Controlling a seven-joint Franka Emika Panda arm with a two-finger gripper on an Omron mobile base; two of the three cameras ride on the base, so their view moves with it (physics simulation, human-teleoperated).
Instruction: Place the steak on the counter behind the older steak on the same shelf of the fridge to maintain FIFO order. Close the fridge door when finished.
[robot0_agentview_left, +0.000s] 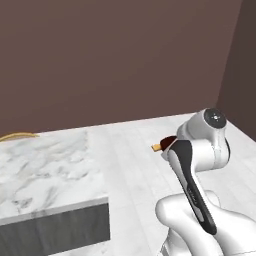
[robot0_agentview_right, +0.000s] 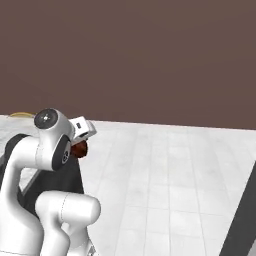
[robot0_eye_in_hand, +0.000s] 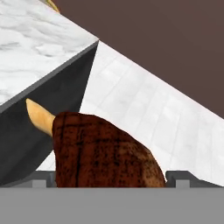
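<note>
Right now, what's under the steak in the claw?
Under the steak, held in the claw, lies white tiled floor, with the counter edge beside it. The floor directly beneath is covered by the meat.

The long white marble counter with grey veins (robot0_agentview_left: 47, 167) stands at the left, its dark grey end panel (robot0_eye_in_hand: 48, 118) facing right toward the open floor. Right of that panel the pale tiled floor (robot0_agentview_right: 170, 170) runs bare to the far brown wall (robot0_agentview_left: 115, 60), leaving wide free room to pass. The two-finger gripper (robot0_eye_in_hand: 111, 177), closed around the dark brown chunk of steak with a tan bone end (robot0_eye_in_hand: 100, 153), hangs over this floor just right of the counter's end. A dark slanted panel (robot0_agentview_right: 243, 220) blocks the near right edge.
</note>
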